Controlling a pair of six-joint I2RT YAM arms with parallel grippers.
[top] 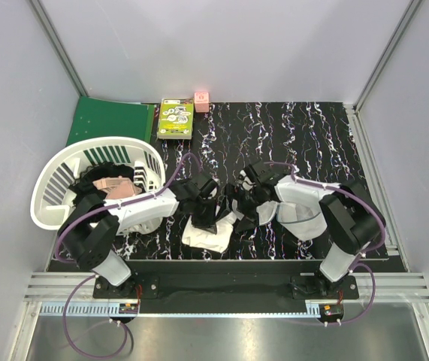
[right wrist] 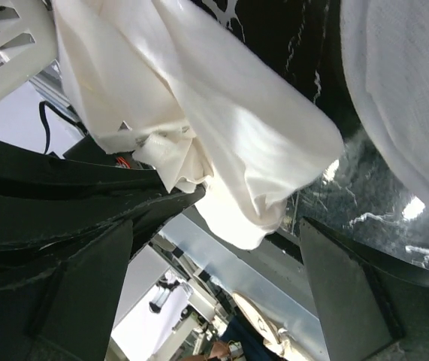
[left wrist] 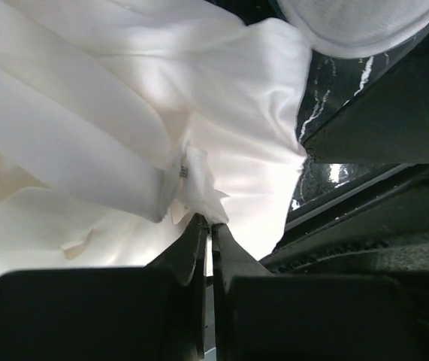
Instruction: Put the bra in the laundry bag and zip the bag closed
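1. The left gripper (left wrist: 208, 226), jaws pinched shut on a cream-white cloth (left wrist: 124, 135), holds it near the front edge of the black marbled table (top: 312, 135).
2. The right gripper (right wrist: 216, 222) stands wide open just beside it, and the cloth's fold hangs unclamped between its fingers (right wrist: 86, 286).
3. The laundry bag (top: 298, 216) lies under the right arm, just right of both grippers.
4. The bra cannot be picked out; dark fabric (top: 110, 167) sits in the white basket (top: 49, 188), far left.

table mat (top: 319, 143): black, white marbled streaks
basket (top: 49, 197): white, slatted
laundry bag (left wrist: 364, 22): white mesh
cloth (left wrist: 124, 113): cream white, plain
garment (top: 116, 188): pale pink
folder (top: 109, 120): dark green
box (top: 176, 119): lime green with white shapes
small block (top: 201, 100): pink
cables (top: 64, 320): purple
arms (top: 143, 207): black and white
walls (top: 237, 45): pale grey
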